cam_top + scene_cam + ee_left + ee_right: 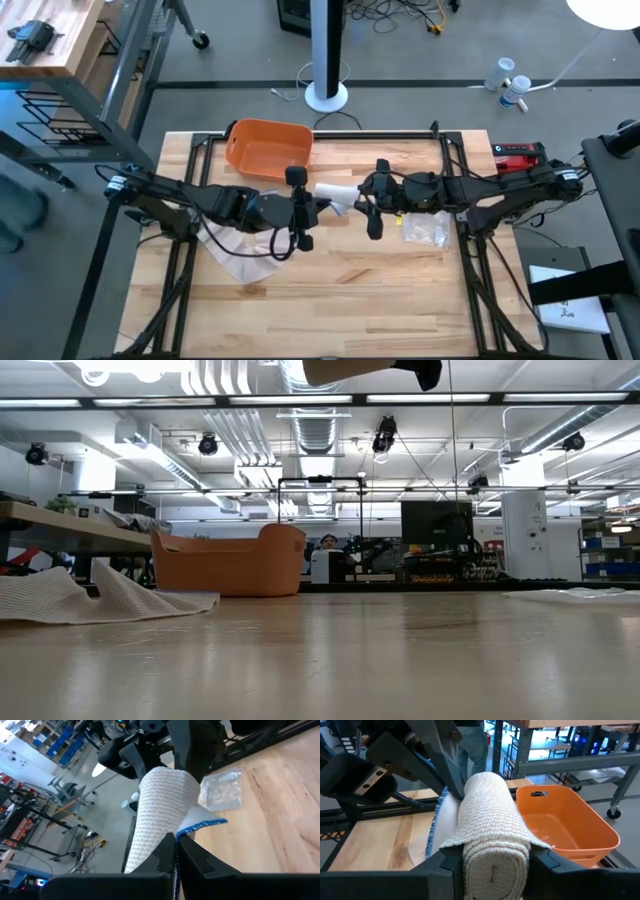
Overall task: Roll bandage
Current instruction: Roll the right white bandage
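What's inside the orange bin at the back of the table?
Nothing that shows: the orange bin looks empty, with its bare floor visible in the right wrist view. The bandage roll held in the right hand hides the bin's near corner.

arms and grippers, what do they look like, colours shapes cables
Both arms are dark, nearly black, built of jointed segments with black cables looping alongside. The left gripper and right gripper each end in two slim black fingers. Seen close, the right gripper's fingers are broad, matte dark blocks. No markings are legible on either arm.
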You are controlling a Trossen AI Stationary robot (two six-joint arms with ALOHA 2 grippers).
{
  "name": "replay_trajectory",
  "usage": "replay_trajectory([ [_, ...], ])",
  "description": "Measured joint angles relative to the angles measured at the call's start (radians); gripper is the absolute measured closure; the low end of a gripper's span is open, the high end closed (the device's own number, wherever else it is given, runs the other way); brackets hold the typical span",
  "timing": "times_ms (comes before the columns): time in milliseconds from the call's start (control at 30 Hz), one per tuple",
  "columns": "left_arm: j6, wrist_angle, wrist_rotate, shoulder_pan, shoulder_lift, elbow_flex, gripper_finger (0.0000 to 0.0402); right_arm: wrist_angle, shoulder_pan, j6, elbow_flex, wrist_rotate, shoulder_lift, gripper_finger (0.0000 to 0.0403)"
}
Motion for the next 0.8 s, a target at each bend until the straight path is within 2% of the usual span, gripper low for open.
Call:
replay_trajectory([
  [233, 0.031, 0.010, 0.004, 0.015, 0.002, 0.000, 0.0359, -0.014, 0.001, 0.000, 0.000, -0.006, 0.000, 0.0253],
  [567, 0.045, 0.016, 0.019, 0.020, 0.034, 0.000, 0.0243, -0.028, 0.007, -0.066, 0.000, -0.019, 0.001, 0.0289],
  [800, 0.023, 0.008, 0.050, 0.027, 0.039, -0.002, 0.0204, -0.080, 0.013, -0.203, 0.000, -0.025, 0.001, 0.0288],
])
